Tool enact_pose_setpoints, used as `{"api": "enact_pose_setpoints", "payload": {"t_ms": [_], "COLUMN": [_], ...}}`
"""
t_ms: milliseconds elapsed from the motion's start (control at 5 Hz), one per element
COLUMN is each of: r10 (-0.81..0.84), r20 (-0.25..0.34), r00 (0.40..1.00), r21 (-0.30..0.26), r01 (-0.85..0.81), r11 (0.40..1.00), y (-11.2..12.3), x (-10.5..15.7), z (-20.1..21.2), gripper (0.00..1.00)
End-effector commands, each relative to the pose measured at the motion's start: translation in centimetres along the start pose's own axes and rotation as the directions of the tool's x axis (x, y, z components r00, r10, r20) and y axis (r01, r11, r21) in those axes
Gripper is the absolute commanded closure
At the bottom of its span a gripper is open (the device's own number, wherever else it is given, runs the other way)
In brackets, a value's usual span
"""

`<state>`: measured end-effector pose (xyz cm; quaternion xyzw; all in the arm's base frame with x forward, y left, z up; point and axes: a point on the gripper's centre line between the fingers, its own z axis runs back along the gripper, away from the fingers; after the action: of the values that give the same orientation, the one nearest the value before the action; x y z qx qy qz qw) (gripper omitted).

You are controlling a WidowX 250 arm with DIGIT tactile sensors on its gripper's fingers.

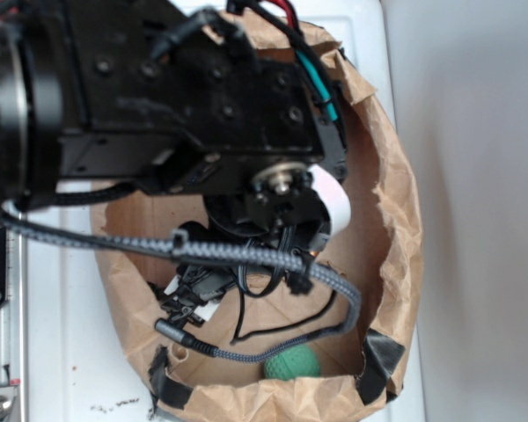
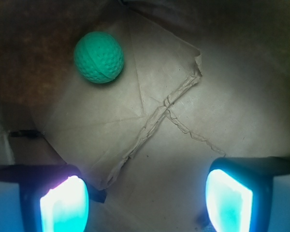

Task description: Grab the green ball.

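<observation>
The green ball (image 2: 99, 57) is small, round and dimpled. It lies on the brown paper floor of a paper bag, at the upper left of the wrist view. In the exterior view the ball (image 1: 292, 363) shows at the bag's near inner edge, partly behind a braided cable. My gripper (image 2: 146, 200) is open and empty inside the bag, with the glowing teal pads (image 2: 65, 205) wide apart and bare paper between them. The ball lies well ahead of the pads and to the left. In the exterior view the arm hides the fingers.
The brown paper bag (image 1: 396, 229) has crumpled rolled walls with black tape patches (image 1: 380, 356) at the rim. It stands on a white surface (image 1: 62, 325). A braided grey cable (image 1: 246, 257) and black wires hang across the bag opening. A folded paper seam (image 2: 159, 118) crosses the bag floor.
</observation>
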<state>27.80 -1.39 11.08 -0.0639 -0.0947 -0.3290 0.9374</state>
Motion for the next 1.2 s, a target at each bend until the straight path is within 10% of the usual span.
{"api": "enact_pose_setpoints", "payload": {"t_ms": [0, 400, 1000], "r10": [-0.08, -0.099, -0.256], "r20": [0.096, 0.174, 0.159], "r00": [0.992, 0.98, 0.953], "r21": [0.0, -0.038, 0.089], "r01": [0.08, 0.107, 0.245], "r11": [0.997, 0.993, 0.966], "y": [0.5, 2.9, 0.1], "x": [0.6, 0.9, 0.7], "z": [2.4, 3.9, -3.5], "gripper": [0.0, 0.0, 0.0]}}
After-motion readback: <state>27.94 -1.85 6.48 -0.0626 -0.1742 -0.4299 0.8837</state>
